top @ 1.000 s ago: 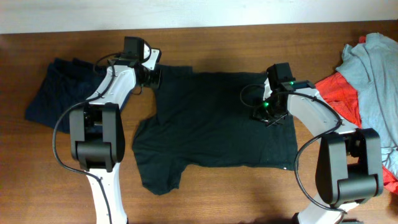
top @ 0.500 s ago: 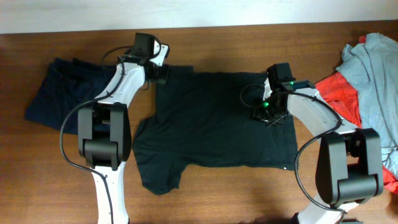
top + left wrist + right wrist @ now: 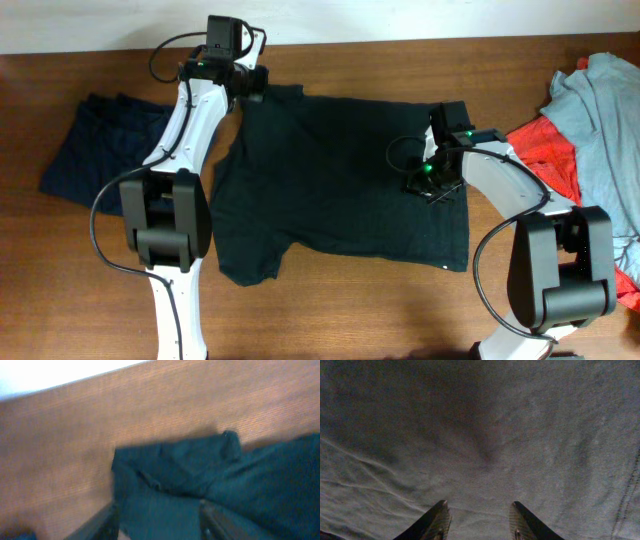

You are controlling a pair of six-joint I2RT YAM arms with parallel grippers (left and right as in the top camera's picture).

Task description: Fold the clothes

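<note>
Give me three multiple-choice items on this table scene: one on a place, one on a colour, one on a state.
1. The folded dark navy garment lies: A) on the black T-shirt; B) left of it; C) in the right-hand pile.
2. The garment beside the grey-blue garment is: A) red; B) yellow; C) green.
3. The right gripper is: A) shut on a sleeve; B) holding a hanger; C) open over flat fabric.

Key: B, it lies past the shirt's left sleeve. A, the red garment shows at the pile's near side. C, the wrist view shows it spread above smooth cloth.
</note>
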